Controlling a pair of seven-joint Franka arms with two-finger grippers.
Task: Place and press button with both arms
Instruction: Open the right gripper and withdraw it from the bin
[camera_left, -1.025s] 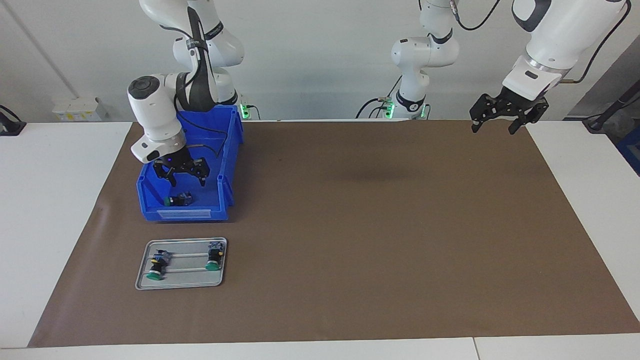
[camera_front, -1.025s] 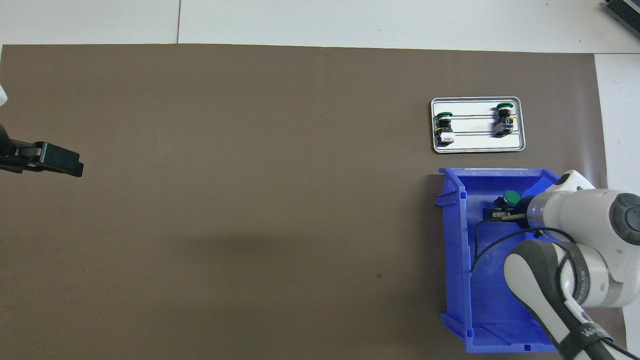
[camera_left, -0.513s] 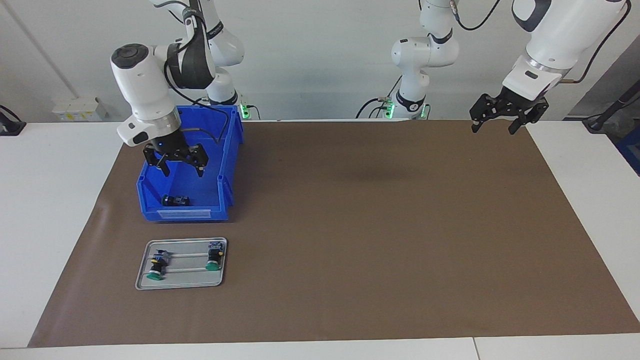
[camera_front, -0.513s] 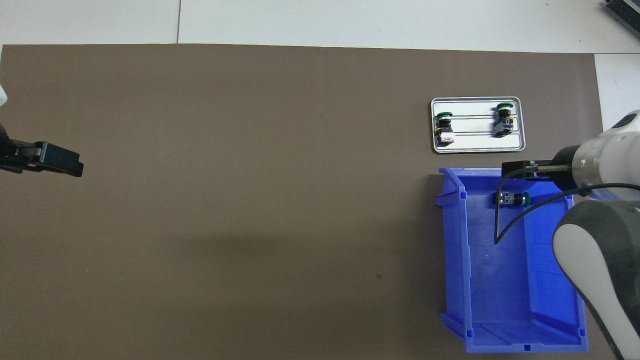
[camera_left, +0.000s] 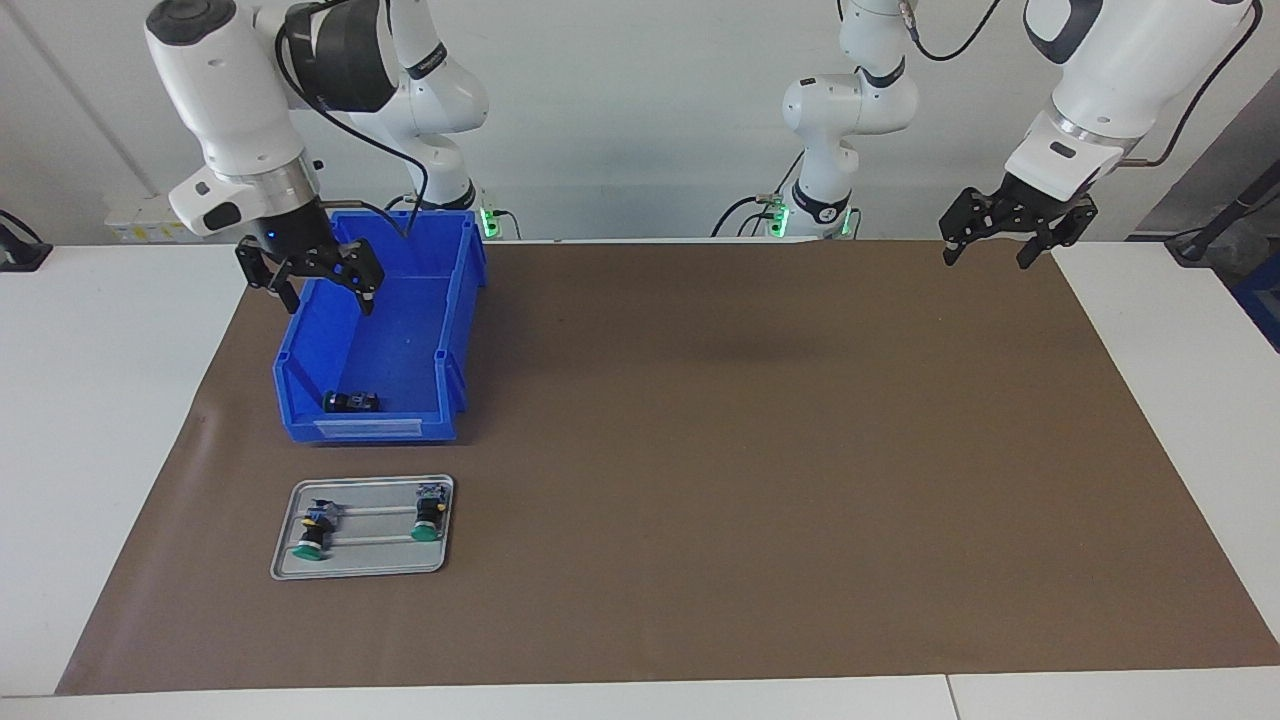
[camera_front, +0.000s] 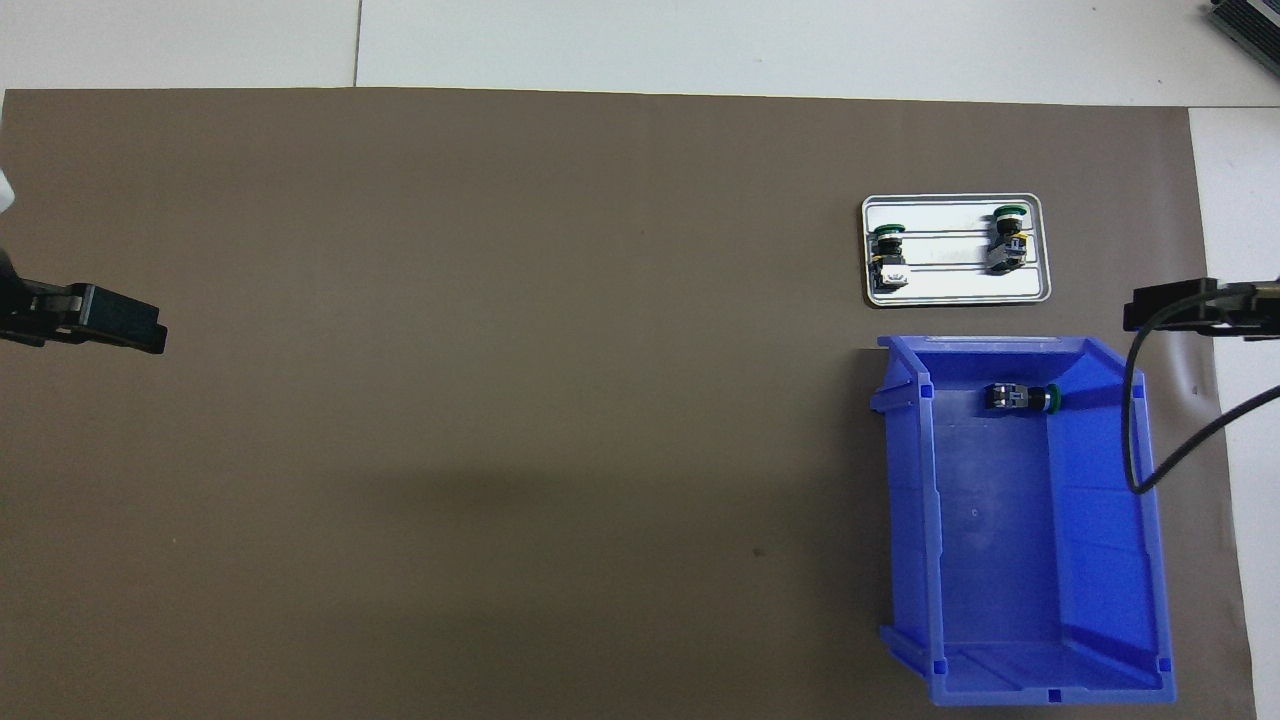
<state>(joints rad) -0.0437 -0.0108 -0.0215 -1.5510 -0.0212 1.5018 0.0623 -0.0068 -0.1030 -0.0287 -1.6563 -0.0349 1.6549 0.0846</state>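
Brown mat (camera_left: 700, 450) | tray (camera_left: 362, 570): two buttons (camera_left: 312, 531) | bin (camera_left: 450, 330): one button (camera_left: 353, 402) | left fingers (camera_left: 1003, 245), right fingers (camera_left: 311, 277): spread, empty

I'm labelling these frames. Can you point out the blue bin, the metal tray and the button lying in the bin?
blue bin (camera_left: 300, 365): facing view, on its side wall.
metal tray (camera_left: 365, 565): facing view, on bare floor near its rim.
button in the bin (camera_front: 1020, 397): overhead view, on its black body.
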